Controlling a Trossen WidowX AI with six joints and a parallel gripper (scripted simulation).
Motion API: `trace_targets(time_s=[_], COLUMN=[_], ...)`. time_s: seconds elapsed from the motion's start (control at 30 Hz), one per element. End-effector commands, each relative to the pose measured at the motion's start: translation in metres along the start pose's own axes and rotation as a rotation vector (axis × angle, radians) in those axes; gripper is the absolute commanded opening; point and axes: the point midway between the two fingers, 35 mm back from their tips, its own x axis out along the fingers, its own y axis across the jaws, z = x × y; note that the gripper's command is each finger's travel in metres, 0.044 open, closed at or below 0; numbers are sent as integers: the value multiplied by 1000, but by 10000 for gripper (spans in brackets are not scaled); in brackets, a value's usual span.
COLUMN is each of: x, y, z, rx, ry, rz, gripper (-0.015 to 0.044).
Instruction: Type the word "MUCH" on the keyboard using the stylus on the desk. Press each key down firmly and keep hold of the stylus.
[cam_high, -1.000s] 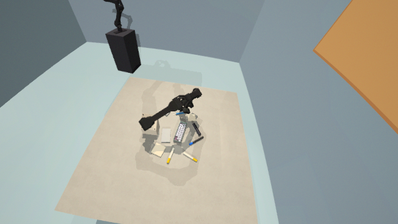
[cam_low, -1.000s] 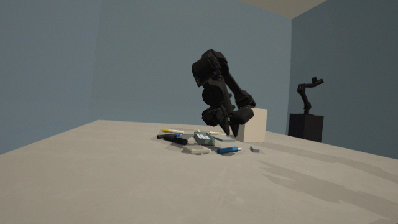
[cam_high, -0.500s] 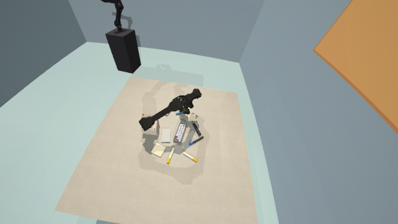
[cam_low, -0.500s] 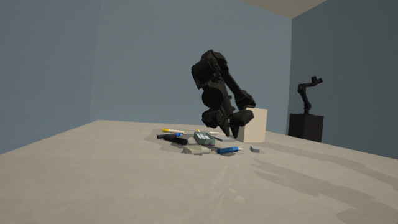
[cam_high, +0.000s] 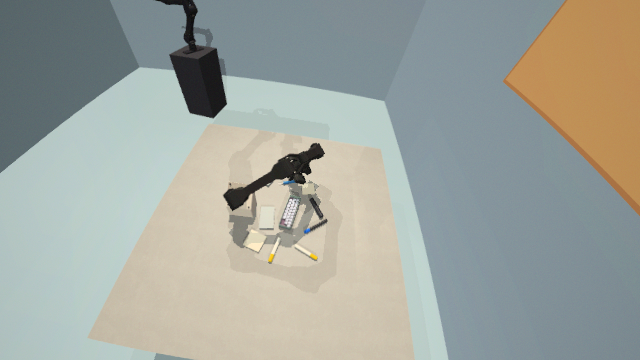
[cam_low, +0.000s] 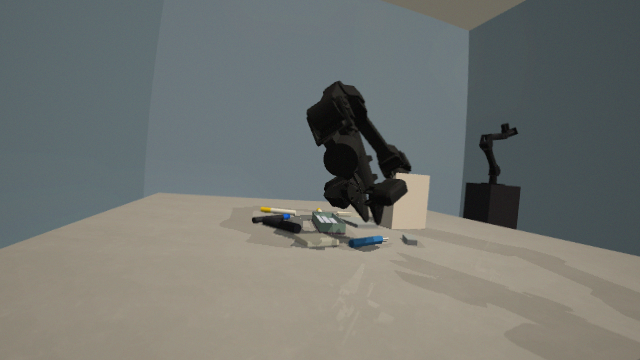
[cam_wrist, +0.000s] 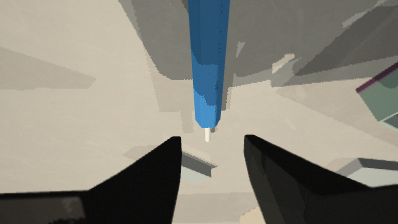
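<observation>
Blue stylus (cam_high: 289, 183) (cam_low: 366, 242) (cam_wrist: 207, 65), open claw (cam_high: 299, 179) (cam_low: 371, 221) (cam_wrist: 212, 144), beige box (cam_high: 242, 211) (cam_low: 414, 202)

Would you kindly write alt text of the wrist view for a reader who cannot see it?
The gripper is open and empty, its two black fingertips apart. Ahead of them lies a blue stylus, its thin white tip pointing toward the gap.

On the table (cam_high: 200, 300), the keyboard (cam_high: 290, 212) lies between a pale pad (cam_high: 267, 218) and two dark pens.
</observation>
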Motion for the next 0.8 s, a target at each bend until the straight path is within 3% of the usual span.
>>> trace_targets(time_s=[0.0, 0.77], x=[4, 11], y=[0, 0], z=[2, 6], rx=[-5, -5], ry=[1, 1], rz=[-8, -8], gripper=[150, 150])
